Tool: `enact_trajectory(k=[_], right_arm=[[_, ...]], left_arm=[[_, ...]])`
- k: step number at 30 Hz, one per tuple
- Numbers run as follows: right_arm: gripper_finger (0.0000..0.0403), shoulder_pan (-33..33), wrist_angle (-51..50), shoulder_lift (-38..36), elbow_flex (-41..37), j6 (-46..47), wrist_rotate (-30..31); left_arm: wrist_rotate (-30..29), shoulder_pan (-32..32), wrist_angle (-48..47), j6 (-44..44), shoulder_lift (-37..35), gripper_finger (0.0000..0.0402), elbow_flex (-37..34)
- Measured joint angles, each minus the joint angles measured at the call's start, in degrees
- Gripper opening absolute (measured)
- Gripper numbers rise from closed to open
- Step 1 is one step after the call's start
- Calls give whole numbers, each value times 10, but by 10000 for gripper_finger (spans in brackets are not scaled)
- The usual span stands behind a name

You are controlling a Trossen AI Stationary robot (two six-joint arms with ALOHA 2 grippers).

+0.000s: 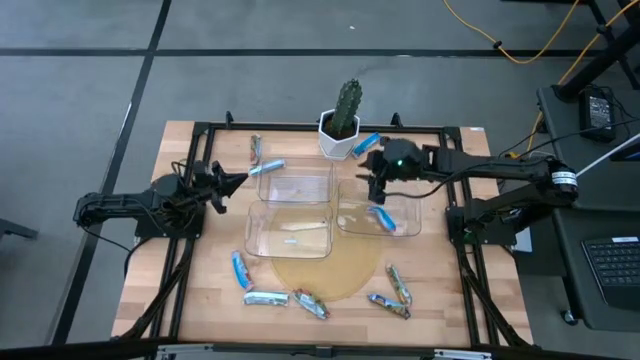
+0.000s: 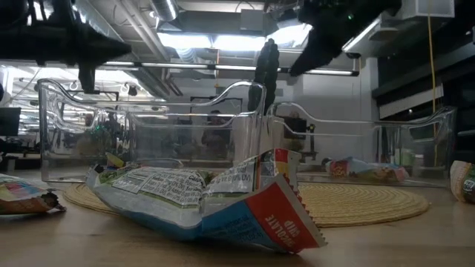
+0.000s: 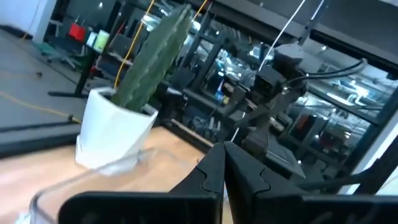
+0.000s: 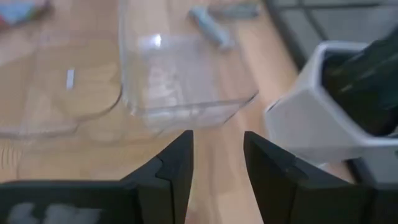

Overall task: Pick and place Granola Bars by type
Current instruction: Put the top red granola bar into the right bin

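Granola bars lie scattered flat on the wooden table: a silver-blue one and a multicoloured one at the far left, a blue one (image 1: 365, 143) beside the cactus pot, and several (image 1: 311, 304) along the near edge. One blue bar (image 1: 380, 217) lies on the floor of the right clear bin (image 1: 405, 228). My right gripper (image 1: 374, 188) hangs open and empty above that bin's far end; its wrist view shows nothing between its fingers (image 4: 217, 140). My left gripper (image 1: 243, 180) is shut and empty, hovering left of the far bin (image 1: 296, 186).
A third clear bin (image 1: 288, 232) sits partly on a round woven mat (image 1: 330, 265). A cactus in a white pot (image 1: 340, 135) stands at the far middle, close to my right gripper. A crumpled bar wrapper (image 2: 200, 200) lies nearest the low camera.
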Motion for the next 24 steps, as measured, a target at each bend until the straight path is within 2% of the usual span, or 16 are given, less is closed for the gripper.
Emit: enact_trajectory(k=[5,11,18,21,24], right_arm=[[143,-48,0,-39,2,-35,-2],[143,-117,27,-74,2,-94,-59],[143,-177,121,-75,2,-113,-145],[143,-190,149,-74,2,-114,-161],[143,-201,173,-74,2,-115,-172]], left_arm=[[-29,0,-30,64,37,2,86],[-88,0,-199,100,162,2,263],[-192,23,-410,36,342,2,500],[-200,60,-487,3,408,2,586],[-181,111,-543,-18,463,2,644]])
